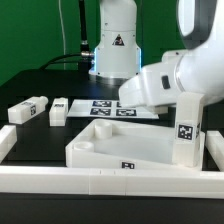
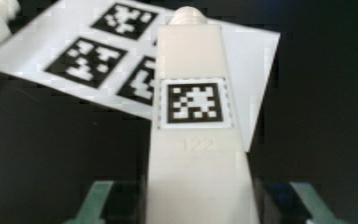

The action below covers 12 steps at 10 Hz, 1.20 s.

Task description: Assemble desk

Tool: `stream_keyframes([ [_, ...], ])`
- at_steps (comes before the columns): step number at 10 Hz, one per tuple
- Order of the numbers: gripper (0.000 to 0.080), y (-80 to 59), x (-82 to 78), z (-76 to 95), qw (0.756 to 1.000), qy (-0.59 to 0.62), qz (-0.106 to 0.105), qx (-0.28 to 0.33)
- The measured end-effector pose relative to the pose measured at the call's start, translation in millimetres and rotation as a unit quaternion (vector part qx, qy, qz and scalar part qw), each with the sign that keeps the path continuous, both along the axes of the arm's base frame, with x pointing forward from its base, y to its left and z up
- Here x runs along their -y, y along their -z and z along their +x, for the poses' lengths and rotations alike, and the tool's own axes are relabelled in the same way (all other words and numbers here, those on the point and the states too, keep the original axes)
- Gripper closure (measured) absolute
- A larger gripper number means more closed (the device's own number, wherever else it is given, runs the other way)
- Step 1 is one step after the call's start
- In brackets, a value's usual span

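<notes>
Okay, exterior view: the arm (image 1: 165,85) leans in from that view's right and holds a tagged leg (image 1: 186,128) tilted, behind the one standing upright at the near right corner of the tabletop (image 1: 115,148) on the bench (image 1: 40,85). Wrist view: the fingers (image 2: 105,203) clamp the leg's sides. Its tag (image 2: 195,103) faces the camera, and the embossed marks below it are too blurred to read.

A white leg (image 2: 197,160) with one black-and-white tag (image 2: 194,103) lies between the two fingers (image 2: 101,203) of the gripper (image 2: 199,208) (if they press it, I cannot tell). Behind its far end is the marker board (image 2: 78,55), on a dark table (image 2: 327,120).
</notes>
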State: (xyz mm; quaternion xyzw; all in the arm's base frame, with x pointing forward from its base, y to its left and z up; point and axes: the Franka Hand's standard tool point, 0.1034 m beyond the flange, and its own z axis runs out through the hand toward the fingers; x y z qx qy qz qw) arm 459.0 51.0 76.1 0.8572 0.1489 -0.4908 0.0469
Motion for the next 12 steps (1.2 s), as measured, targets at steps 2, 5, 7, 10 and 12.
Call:
stream_keyframes([
  [2, 0.0512, -10.8, 7.1, 5.7, 1.000, 0.009, 0.001, 0.016],
  [5, 0.0512, -9.0, 8.8, 20.1, 0.996, 0.003, 0.024, 0.088],
  [7, 0.0512, -32.7, 29.3, 37.3, 0.990, 0.012, 0.043, 0.134],
  [10, 0.0512, -68.3, 47.2, 68.8, 0.980, 0.020, 0.055, 0.190],
  [12, 0.0512, -65.3, 46.9, 76.2, 0.962, 0.016, 0.070, 0.262],
])
